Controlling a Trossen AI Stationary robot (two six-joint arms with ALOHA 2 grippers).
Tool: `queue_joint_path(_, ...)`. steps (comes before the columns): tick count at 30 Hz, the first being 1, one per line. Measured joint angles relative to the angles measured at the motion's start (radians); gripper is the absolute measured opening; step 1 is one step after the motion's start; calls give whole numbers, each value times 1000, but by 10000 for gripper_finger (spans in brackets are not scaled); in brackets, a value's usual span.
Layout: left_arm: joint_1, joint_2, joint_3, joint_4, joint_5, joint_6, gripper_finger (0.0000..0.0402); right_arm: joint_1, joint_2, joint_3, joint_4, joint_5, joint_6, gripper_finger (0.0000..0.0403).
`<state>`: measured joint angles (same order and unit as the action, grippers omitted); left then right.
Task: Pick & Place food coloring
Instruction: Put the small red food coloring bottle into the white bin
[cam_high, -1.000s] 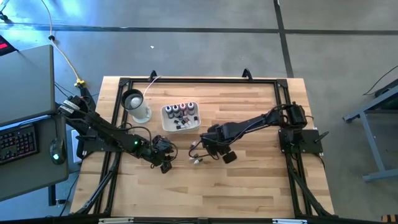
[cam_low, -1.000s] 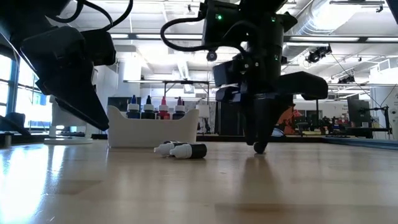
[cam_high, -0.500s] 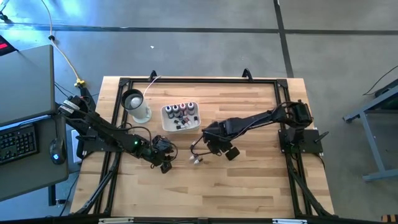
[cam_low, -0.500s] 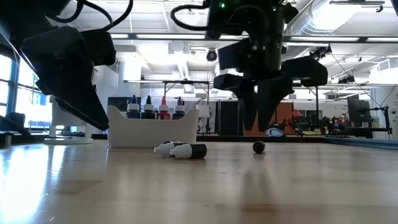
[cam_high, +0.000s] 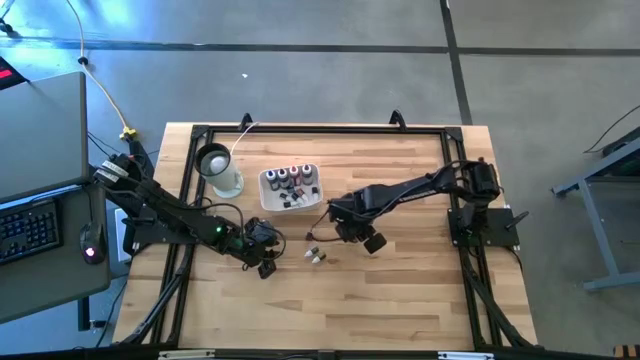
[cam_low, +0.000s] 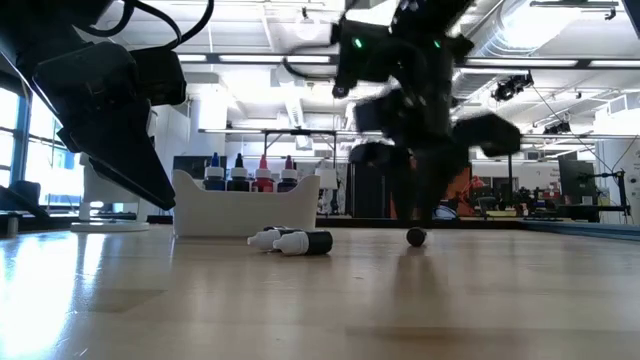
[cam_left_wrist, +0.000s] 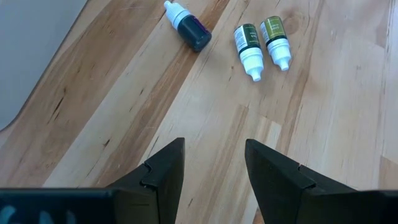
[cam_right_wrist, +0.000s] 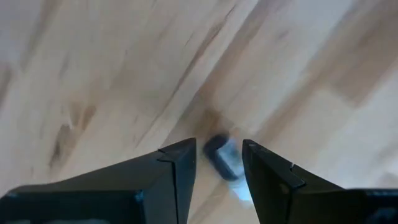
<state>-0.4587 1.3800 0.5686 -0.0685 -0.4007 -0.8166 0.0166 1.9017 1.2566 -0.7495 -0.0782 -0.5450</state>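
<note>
Wooden table (cam_high: 400, 290) under me: several bottles stand in the white tray (cam_high: 290, 189), four lie loose (cam_left_wrist: 249, 42). My right claw (cam_right_wrist: 214, 163) hovers open, empty, over one of the loose bottles.

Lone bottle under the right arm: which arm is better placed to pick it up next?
Right. The right gripper hangs with jaws open, and the lone bottle lies on the table directly between them. The left gripper, also open, faces three other loose bottles instead.
</note>
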Motion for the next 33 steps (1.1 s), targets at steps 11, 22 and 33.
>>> queue_joint_path(11,0,0,0,0,-2,0,168,-4,-9,-169,188,24,-43,124)
queue_joint_path(22,0,0,0,20,-21,0,168,22,-119,74,-263,263,573,124)
queue_joint_path(33,0,0,0,24,14,-36,168,-20,-576,-392,-346,272,1219,124)
